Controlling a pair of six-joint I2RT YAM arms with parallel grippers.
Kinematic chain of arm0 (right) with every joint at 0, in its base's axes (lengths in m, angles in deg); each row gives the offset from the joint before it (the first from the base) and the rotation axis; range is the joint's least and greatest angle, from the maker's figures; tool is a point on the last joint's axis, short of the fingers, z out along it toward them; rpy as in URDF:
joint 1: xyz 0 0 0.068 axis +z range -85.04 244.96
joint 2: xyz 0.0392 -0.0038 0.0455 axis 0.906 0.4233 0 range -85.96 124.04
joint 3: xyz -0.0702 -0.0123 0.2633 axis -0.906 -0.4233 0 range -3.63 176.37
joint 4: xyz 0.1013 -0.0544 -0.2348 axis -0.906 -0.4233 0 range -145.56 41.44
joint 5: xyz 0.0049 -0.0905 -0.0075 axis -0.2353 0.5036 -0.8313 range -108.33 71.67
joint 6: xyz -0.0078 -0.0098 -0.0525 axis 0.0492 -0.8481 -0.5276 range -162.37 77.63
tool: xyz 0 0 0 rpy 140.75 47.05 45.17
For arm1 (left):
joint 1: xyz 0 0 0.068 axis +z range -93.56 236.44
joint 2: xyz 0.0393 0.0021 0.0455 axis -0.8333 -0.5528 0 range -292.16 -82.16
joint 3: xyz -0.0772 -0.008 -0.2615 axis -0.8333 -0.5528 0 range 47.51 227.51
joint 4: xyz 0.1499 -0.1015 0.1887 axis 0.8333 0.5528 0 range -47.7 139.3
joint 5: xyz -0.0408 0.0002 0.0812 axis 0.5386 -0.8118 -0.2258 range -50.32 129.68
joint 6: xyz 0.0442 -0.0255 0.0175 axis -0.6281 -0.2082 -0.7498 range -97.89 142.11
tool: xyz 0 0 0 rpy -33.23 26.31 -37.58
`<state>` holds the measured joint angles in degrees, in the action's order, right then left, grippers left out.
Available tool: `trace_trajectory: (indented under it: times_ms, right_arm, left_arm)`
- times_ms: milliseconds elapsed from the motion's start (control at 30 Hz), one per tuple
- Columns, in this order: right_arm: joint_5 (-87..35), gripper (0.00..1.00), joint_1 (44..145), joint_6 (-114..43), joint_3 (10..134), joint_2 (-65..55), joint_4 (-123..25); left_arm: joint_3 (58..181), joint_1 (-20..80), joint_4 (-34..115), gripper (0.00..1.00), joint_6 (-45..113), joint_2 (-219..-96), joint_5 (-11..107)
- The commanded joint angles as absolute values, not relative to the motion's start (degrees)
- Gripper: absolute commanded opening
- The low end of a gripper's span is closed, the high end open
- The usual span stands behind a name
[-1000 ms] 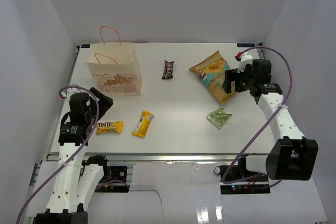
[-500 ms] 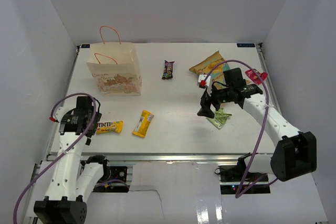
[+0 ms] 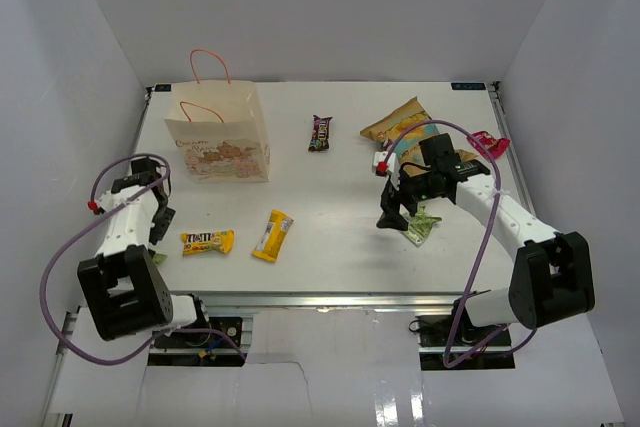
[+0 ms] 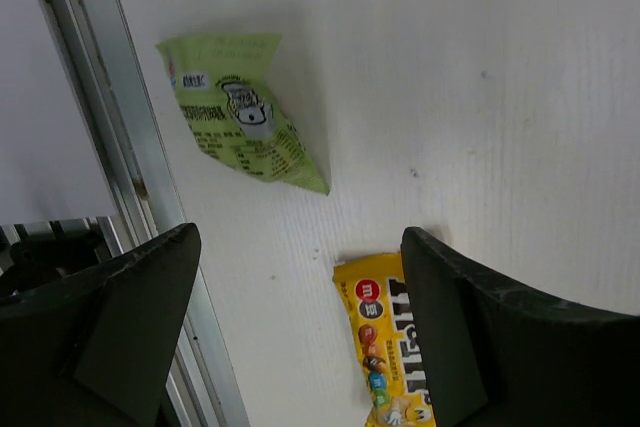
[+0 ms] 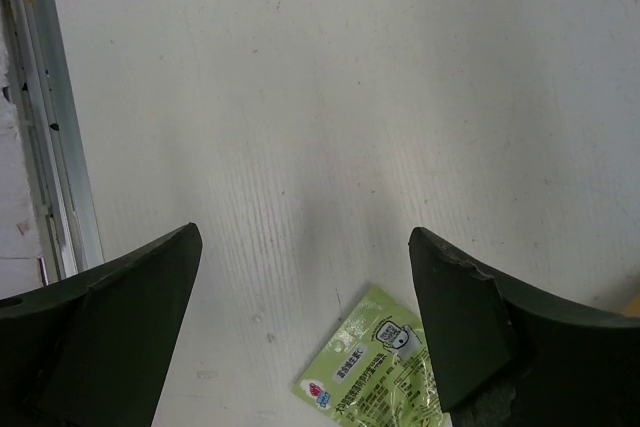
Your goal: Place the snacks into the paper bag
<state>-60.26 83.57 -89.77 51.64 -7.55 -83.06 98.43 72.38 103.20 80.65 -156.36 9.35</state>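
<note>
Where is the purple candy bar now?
Top view: the purple candy bar lies far back on the table, between the paper bag (left) and chip bag (right).

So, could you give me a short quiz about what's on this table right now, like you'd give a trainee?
1. True or false: the cream paper gift bag with cord handles stands upright.
2. Which snack lies nearest the left arm's fingers? A. small dark purple candy bar B. yellow M&M's pack C. large golden-yellow chip bag
3. What colour is the small flat packet beside the right arm's open fingers?
Key: 1 true; 2 B; 3 green.
</note>
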Motion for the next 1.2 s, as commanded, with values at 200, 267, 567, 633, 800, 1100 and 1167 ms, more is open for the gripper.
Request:
trace_trajectory:
  times_ms: [200,267,567,633,800,1100,1167]
  right_arm:
    - [-58.85,0.90,83.33,-91.41,53.76,-5.28,-84.77]
    - [-58.76,0.90,83.41,-91.41,54.38,-5.10,-85.30]
    - [-59.55,0.90,83.33,-91.50,56.57,-3.43,-87.67]
    - [-60.07,0.90,83.33,-91.15,56.75,-3.16,-88.02]
    - [-60.25,0.90,83.33,-90.97,56.84,-3.43,-88.20]
    - [-59.55,0.90,83.24,-91.06,55.43,-5.27,-87.85]
    - [-59.46,0.90,83.24,-90.97,55.17,-5.45,-87.76]
  left_arm:
    - [101.92,76.83,102.16,0.91,78.37,-164.87,6.28]
    - [101.74,76.92,100.93,0.91,77.75,-165.04,5.23]
    - [104.19,80.87,93.80,0.90,70.72,-172.42,7.95]
    - [104.38,81.22,93.19,0.90,70.54,-174.01,7.77]
    - [102.89,82.28,91.52,0.65,69.75,-174.71,10.06]
    - [102.35,82.37,90.20,0.00,67.47,-162.52,22.34]
    - [103.84,82.45,89.41,0.00,66.50,-155.60,29.43]
